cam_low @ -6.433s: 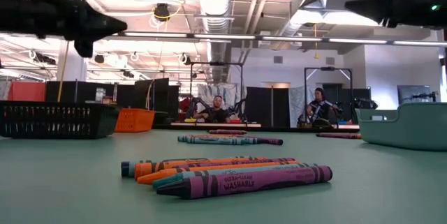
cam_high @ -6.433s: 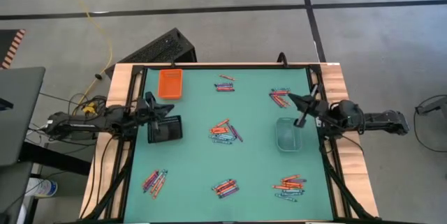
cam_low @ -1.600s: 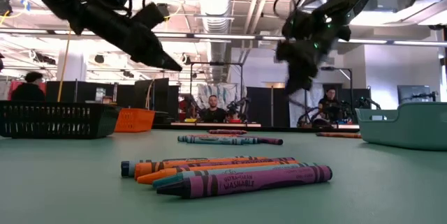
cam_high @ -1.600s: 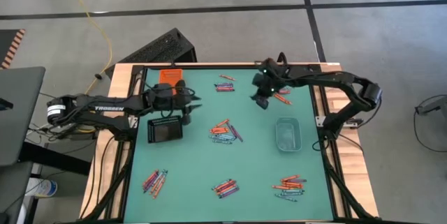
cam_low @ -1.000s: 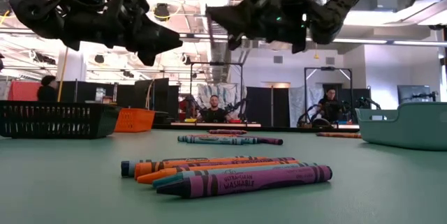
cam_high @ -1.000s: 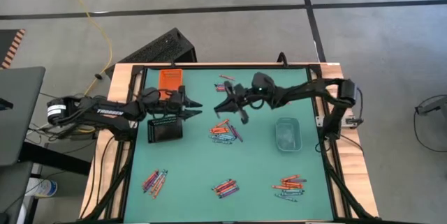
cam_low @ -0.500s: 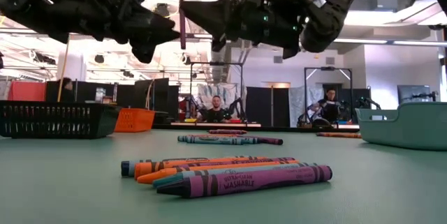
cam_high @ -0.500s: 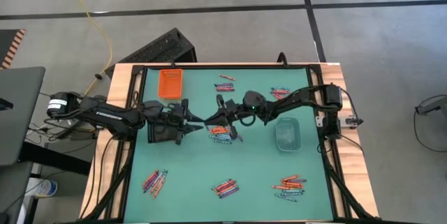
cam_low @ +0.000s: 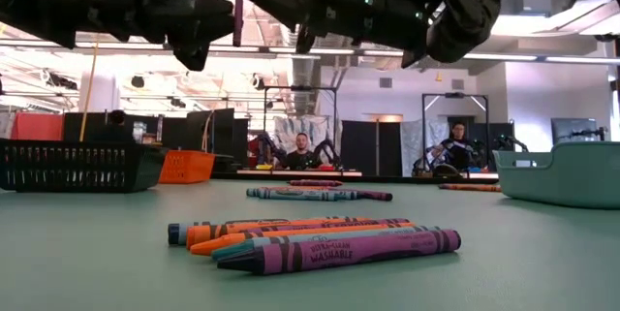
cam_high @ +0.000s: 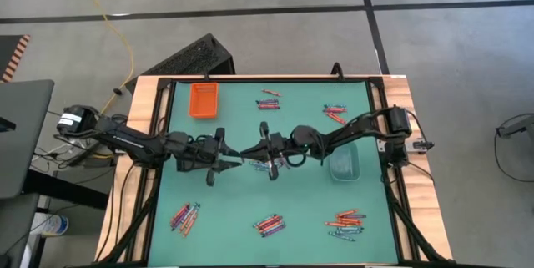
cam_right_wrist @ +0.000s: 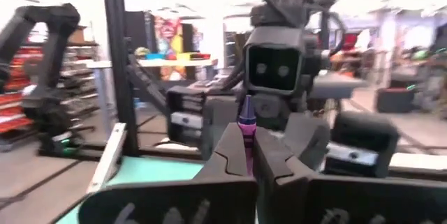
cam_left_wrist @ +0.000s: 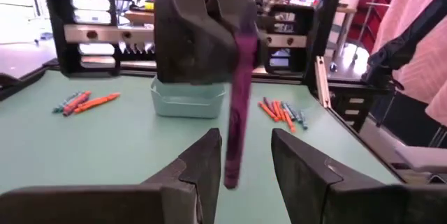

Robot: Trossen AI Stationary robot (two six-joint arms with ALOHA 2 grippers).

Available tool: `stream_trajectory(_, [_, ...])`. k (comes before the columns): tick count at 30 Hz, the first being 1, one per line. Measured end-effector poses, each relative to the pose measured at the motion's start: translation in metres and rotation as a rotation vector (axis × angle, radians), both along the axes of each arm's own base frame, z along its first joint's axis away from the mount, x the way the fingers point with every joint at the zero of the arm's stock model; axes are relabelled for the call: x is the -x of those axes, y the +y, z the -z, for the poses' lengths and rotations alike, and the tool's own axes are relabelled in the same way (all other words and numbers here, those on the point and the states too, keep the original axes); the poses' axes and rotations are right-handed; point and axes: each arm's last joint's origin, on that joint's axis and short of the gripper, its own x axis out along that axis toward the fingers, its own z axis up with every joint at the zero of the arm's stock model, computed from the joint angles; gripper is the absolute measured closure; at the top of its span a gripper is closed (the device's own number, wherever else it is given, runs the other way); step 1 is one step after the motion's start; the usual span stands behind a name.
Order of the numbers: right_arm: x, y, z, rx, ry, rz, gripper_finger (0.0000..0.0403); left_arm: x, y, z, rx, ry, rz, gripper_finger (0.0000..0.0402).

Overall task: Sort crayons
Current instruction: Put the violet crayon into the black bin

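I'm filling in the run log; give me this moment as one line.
phase: handover mid-air | right gripper: shut on purple crayon | left gripper: open around crayon's lower end | above table centre

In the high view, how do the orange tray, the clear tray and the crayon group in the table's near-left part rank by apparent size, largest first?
1. Clear tray and orange tray: they look about alike, and an arm covers part of the clear one, so I do not rank them.
2. Near-left crayon group: smallest.
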Motion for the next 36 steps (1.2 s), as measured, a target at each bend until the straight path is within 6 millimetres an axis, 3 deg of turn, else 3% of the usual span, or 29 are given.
stream_trajectory(24, [0.001,-0.001,-0.004,-0.009,-0.037,0.039,0.0401,0.001,-0.003,-0.008,0.006,-0.078,-0.055,0.0285])
stream_trajectory(36, [0.001,-0.005,-0.004,-0.026,-0.041,0.108,0.0401,-0.008,-0.002,0.004,-0.005,-0.061,-0.133,0.0285])
